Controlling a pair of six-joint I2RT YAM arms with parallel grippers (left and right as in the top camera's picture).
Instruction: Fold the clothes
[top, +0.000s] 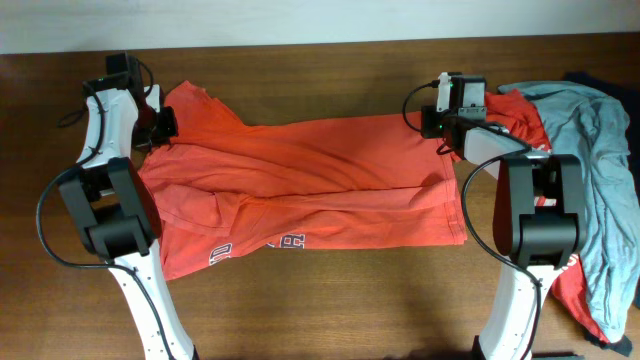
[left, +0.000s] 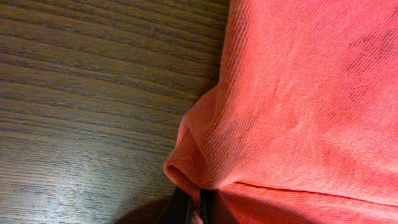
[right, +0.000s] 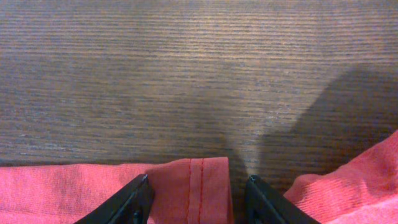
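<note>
Dark wood-grain surface (top: 330, 300) carries everything. The orange-red cotton T-shirt (top: 310, 175) lies spread across the middle with its long axis running left-right, spanning the gap between the two arms. It's creased, with a lengthwise fold line, and white chest lettering (top: 250, 247) peeks out at the near edge. The rest of the clothes are piled at the right end: a grey-blue shirt (top: 600, 170) draped over a second red garment (top: 572, 292). That pile touches the T-shirt's right end and looks unfolded.

The left arm (top: 110, 200) and right arm (top: 535, 210) each reach to the shirt's far edge, one per end. From both sets of jaws, the shirt body lies back toward the arm bases.

- Left jaws: clenched on a bunched fold of the T-shirt fabric (left: 205, 155). Cloth fills most of that wrist view, with bare wood on one side.
- Right jaws: parted and straddling the stitched hem (right: 196, 180). The hem sits against one finger with a gap at the other, so it's not clamped.

My read is that the ends are asymmetric: the left end is held and the right end is only lined up. The right jaws need to close on the hem before any lift. After that, the fold goes across the short axis, far edge toward near edge. If only the left end lifts, the shirt will likely skew.
</note>
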